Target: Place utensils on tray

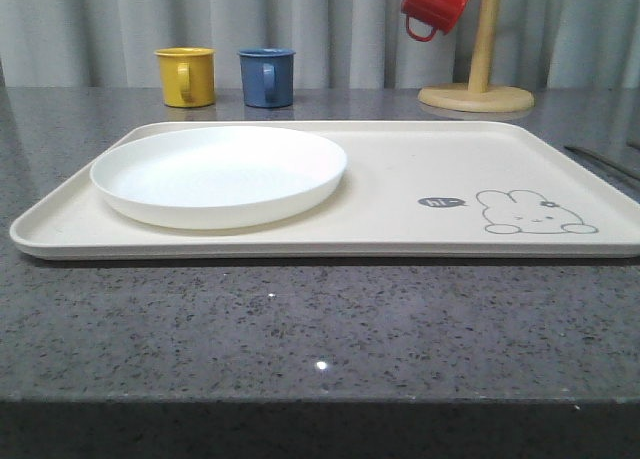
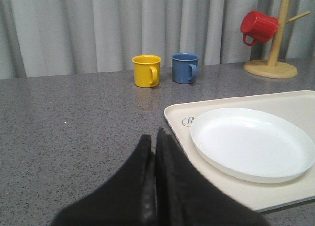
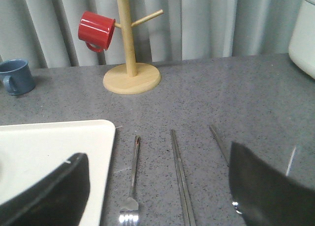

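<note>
The tray [image 1: 400,194] lies across the middle of the front view with the white plate [image 1: 218,174] already on its left half, while its right half, near the rabbit drawing, is free. In the right wrist view the fork [image 3: 132,179] lies on the grey counter [image 3: 236,103] just beside the tray's edge, in the lower middle of the frame, its tines toward the bottom edge. The chopsticks [image 3: 181,174] lie next to it, and one more thin metal handle, probably the spoon [image 3: 219,143], lies partly hidden behind a finger at the lower right. These pieces look light, stiff and smooth, and they lie flat on a hard surface, so I judge they can slip easily or spin away. A hold across the middle of the handle seems safest to me; the two chopsticks should be pinched together. The right gripper [image 3: 157,196] is spread wide with nothing between its fingers. The left gripper [image 2: 153,181], at the bottom centre of its wrist view, is pressed closed and holds nothing.
</note>
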Controlling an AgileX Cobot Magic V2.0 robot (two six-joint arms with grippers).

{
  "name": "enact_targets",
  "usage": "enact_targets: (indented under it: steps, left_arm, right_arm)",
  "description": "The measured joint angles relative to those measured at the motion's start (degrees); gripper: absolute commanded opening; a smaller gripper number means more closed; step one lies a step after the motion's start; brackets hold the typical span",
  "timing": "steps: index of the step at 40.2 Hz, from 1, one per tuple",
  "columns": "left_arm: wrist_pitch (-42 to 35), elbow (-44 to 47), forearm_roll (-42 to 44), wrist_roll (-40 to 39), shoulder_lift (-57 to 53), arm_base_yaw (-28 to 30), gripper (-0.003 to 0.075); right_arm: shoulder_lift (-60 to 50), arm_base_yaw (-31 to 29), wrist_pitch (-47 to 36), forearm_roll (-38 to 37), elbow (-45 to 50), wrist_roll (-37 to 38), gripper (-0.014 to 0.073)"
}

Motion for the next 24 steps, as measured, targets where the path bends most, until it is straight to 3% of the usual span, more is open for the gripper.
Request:
enact_targets:
  steps: [6,13,24]
  left_arm:
    - [0.1,0.0,0.0,0.0,0.0,0.0,-0.0018]
    - [0.1,0.0,0.0,0.0,0.0,0.0,-0.0018]
    - [0.1,0.0,0.0,0.0,0.0,0.0,-0.0018]
  right_arm:
    - [0.0,0.0,0.0,0.0,0.0,0.0,0.0573]
    - [2.8,0.0,1.8,0.0,-1.2,-0.9,0.0344]
    - [20.3,2.5,7.0,0.0,-11.6,-4.1,0.0346]
